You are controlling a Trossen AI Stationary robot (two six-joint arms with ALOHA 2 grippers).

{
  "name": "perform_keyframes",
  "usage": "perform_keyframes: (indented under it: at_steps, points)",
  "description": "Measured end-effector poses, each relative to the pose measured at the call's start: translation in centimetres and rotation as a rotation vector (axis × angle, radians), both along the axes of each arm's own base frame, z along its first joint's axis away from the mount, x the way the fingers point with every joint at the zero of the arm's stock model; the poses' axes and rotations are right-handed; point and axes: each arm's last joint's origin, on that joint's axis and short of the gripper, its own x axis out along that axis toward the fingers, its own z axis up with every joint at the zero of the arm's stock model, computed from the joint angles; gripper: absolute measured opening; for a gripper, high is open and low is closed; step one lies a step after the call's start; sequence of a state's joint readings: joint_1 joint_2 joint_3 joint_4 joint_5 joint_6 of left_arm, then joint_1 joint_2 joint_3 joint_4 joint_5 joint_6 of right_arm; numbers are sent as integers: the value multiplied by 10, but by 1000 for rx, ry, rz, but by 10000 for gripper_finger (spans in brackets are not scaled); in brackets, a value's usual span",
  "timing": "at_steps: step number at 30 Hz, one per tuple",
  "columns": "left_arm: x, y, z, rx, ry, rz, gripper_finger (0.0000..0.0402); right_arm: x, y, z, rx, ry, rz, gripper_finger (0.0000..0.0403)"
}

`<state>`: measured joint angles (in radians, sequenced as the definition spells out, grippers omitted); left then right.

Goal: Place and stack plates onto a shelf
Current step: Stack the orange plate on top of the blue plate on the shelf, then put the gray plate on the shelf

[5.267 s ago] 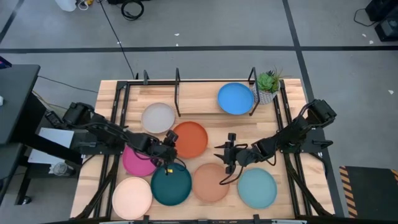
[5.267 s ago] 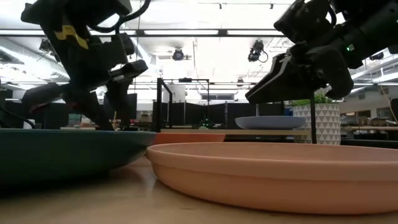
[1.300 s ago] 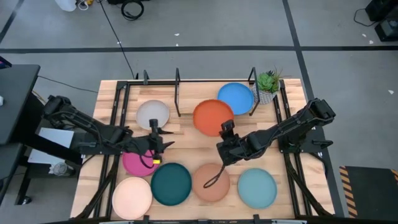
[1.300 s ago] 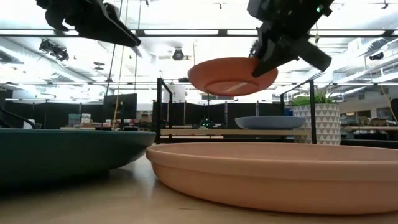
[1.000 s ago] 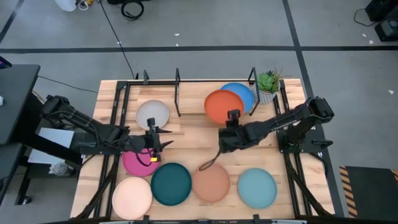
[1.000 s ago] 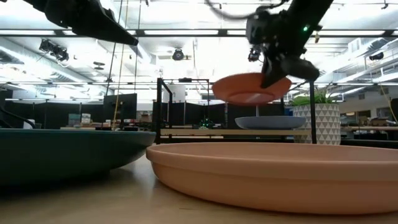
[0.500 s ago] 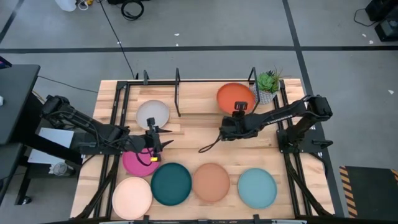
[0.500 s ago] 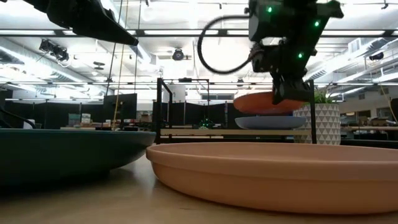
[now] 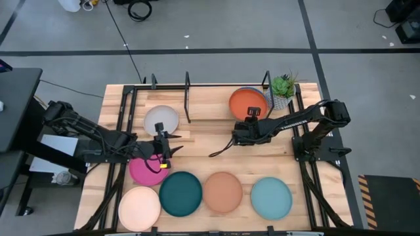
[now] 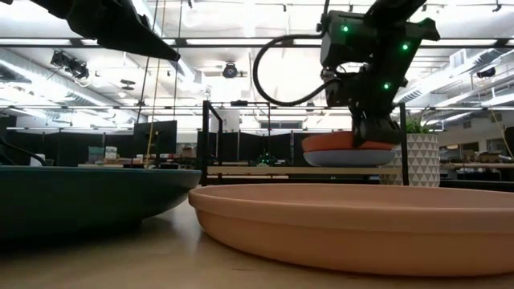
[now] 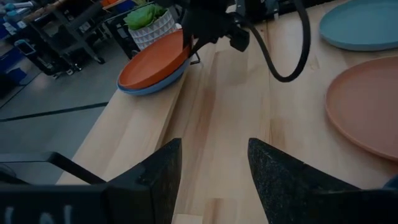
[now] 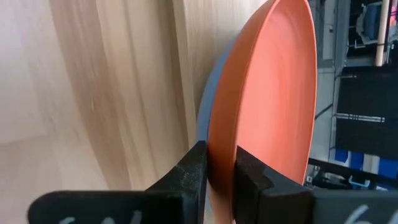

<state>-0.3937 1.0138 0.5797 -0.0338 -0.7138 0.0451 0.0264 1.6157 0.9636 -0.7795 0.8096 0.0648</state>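
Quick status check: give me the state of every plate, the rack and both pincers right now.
orange plate: on the blue plate, rim still gripped
blue plate: on the shelf, under the orange one
grey-white plate: flat on the table
magenta plate: on the table, partly under the left arm
cream, dark teal, tan-brown, light aqua plates: flat on the table, front row
shelf: holding two plates
right pincer: shut on the orange plate
left pincer: open, empty

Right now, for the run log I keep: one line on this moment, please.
right pincer: shut on orange plate | orange plate: atop blue plate, on shelf | left pincer: open, waiting above magenta plate
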Motion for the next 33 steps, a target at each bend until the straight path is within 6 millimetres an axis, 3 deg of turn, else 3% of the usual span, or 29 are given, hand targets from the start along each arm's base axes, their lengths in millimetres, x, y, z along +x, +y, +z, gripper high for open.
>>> perform_keyframes:
  at_steps: [11,20,27,33]
  points:
    - [0,0,0,-2,-1,0,192,0,-12,-2,80,21,-1,76]
    - [0,0,0,-11,-3,4,192,17,-3,29,83,11,76,132]
    - [-1,-1,-2,-34,13,-5,192,10,-3,31,60,29,6,157]
    - [-1,-2,-4,-100,34,-56,192,16,27,33,152,-58,111,156]
